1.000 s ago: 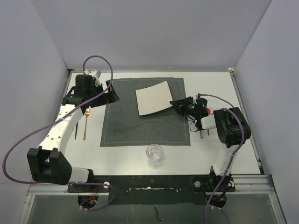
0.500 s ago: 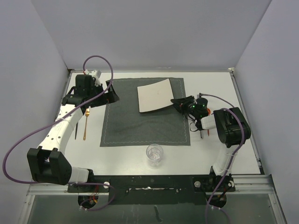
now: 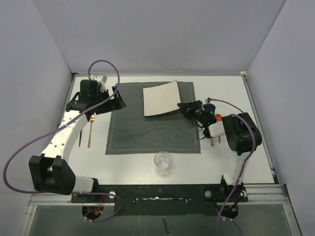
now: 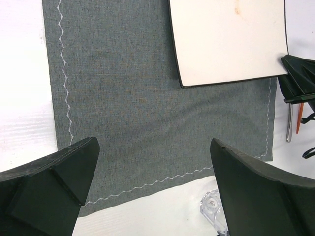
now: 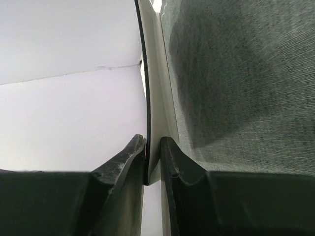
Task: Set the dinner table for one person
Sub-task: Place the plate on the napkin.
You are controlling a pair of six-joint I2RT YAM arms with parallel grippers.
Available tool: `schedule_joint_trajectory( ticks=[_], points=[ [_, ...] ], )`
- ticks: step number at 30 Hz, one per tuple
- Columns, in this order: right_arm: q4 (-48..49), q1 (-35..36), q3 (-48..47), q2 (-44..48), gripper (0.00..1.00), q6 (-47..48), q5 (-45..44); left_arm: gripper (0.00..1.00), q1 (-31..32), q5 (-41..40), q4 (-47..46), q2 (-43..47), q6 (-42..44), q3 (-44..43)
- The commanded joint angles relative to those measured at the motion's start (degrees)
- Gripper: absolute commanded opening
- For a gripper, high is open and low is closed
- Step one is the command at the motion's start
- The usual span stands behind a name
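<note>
Plate [image 3: 160,100]: far-right above placemat [image 3: 142,132]; right gripper [image 3: 183,106] clamps its right edge, plate lying leftward of it. Left gripper [image 3: 117,98] agape, empty, farther off.

You are looking at one dinner table [image 3: 231,88], one grey placemat [image 3: 147,132], one white plate [image 3: 160,100], one clear glass [image 3: 163,162] and one gold utensil [image 3: 90,130].

The dinner table [image 3: 226,86] holds a placemat [image 3: 147,132] (dark grey), glass [image 3: 163,162], gold utensil [image 3: 90,129].
</note>
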State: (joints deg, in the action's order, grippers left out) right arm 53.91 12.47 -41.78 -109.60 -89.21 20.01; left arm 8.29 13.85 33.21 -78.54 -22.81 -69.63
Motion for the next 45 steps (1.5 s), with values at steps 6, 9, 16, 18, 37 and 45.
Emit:
schedule_joint_trajectory(
  ticks=[6,9,16,18,37,45],
  points=[
    [21.9,4.2,-3.1,-0.4,0.00,-4.0,-3.8,0.98,-0.1,1.2,-3.3,1.3,0.9,0.6],
    [22.5,5.2,-2.7,-0.8,0.00,-4.1,-5.0,0.98,-0.1,1.8,-3.6,0.9,0.9,0.6],
    [24.1,6.1,-0.9,-0.7,0.00,-3.7,-7.1,0.98,-0.2,2.4,-3.9,0.7,0.8,1.0],
    [24.7,6.4,-0.3,-0.8,0.00,-3.7,-7.7,0.98,-0.2,2.6,-4.0,0.7,0.7,1.1],
    [26.9,8.8,2.6,-0.4,0.00,-3.5,-11.6,0.98,-0.1,3.7,-4.4,0.3,0.5,1.1],
    [28.8,9.8,2.8,-2.5,0.00,-4.2,-12.3,0.98,-0.2,3.7,-4.4,0.3,0.5,1.1]
  ],
)
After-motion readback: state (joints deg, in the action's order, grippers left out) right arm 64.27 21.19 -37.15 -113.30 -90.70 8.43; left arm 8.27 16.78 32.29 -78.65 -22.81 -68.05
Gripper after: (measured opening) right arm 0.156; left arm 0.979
